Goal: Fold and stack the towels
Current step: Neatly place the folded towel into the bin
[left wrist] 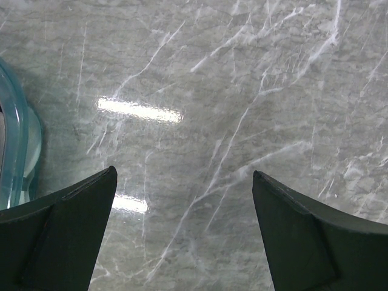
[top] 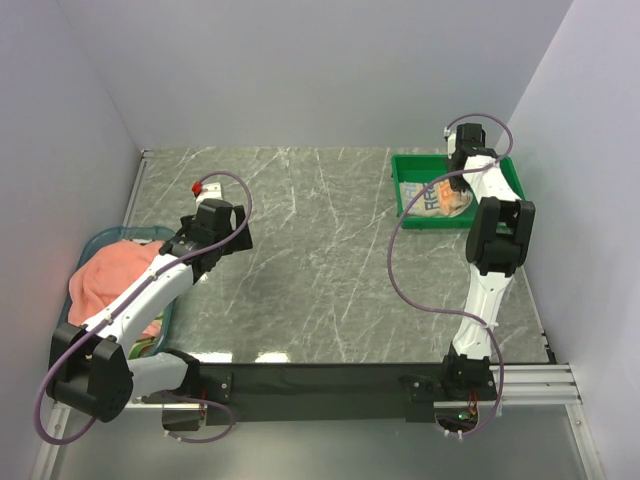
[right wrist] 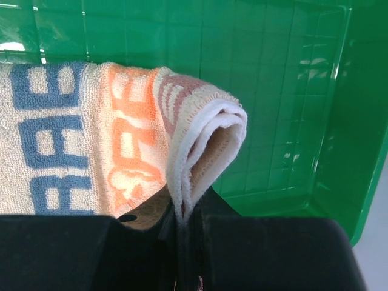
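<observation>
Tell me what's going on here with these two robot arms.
The right gripper is pinched shut on a folded edge of the cream lettered towel, which lies in the green tray at the far right of the marble table. The left gripper hangs open over bare tabletop, holding nothing, beside the blue basket, where a salmon-pink towel sits heaped and not yet folded.

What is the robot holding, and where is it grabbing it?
The right gripper pinches the cream lettered towel by its folded edge, in the green tray. The left gripper is open and holds nothing.
</observation>
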